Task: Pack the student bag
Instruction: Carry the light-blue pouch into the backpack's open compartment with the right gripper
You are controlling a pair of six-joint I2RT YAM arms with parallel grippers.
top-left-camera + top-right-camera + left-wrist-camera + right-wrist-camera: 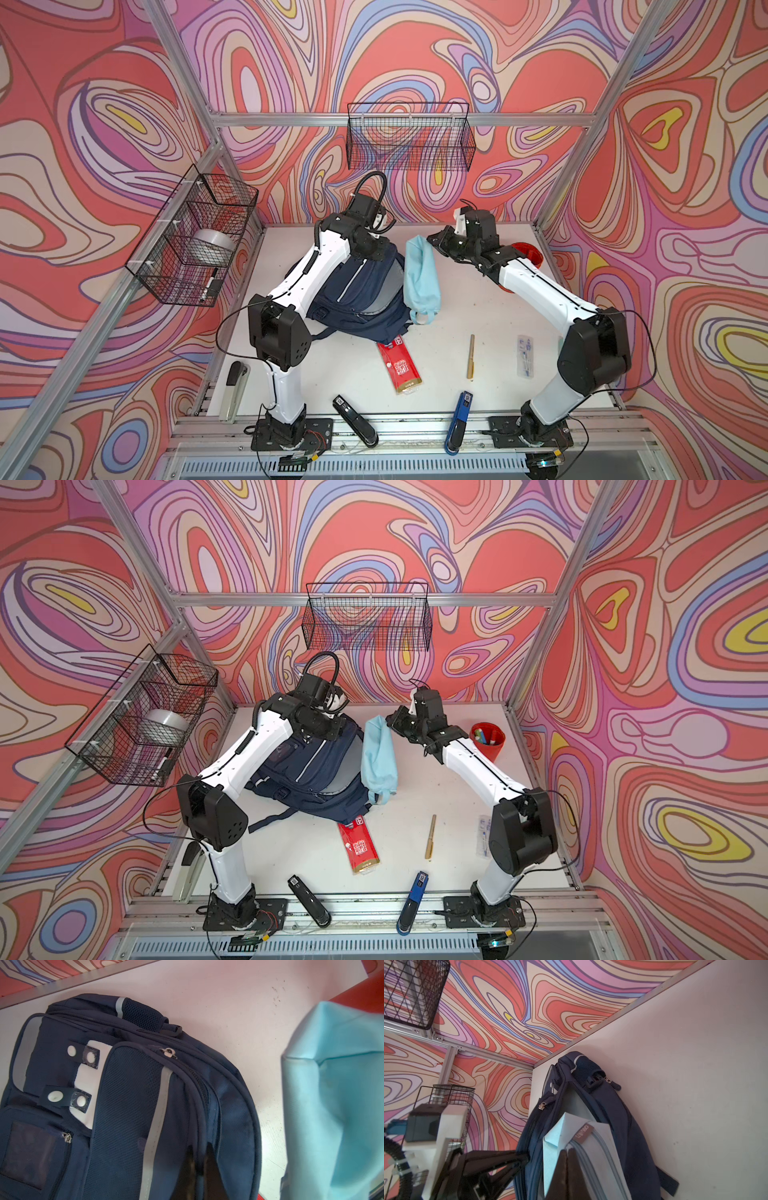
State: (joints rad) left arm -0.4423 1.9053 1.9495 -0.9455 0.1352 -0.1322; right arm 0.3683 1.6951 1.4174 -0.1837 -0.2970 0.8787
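Pinching the open student bag (pixel 365 318) is the left gripper (pixel 199 1147); right gripper (pixel 566 1152) clamps blue pouch (pixel 422 274) at its mouth.

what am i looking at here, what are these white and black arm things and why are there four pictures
They are two robot arms, a left arm and a right arm, bolted at the front of a white table. Two pictures come from a camera pair overhead and show nearly the same whole scene. The other two come from a small camera on each arm's wrist, looking along its gripper.

On the table lie a navy student bag, a light blue pouch, a red packet, a gold pen, a clear packet and a red cup of markers. A black stapler and a blue stapler lie near the front.

The left gripper is closed on the edge of the bag's opening. The right gripper is closed on the pouch, which is beside the bag.
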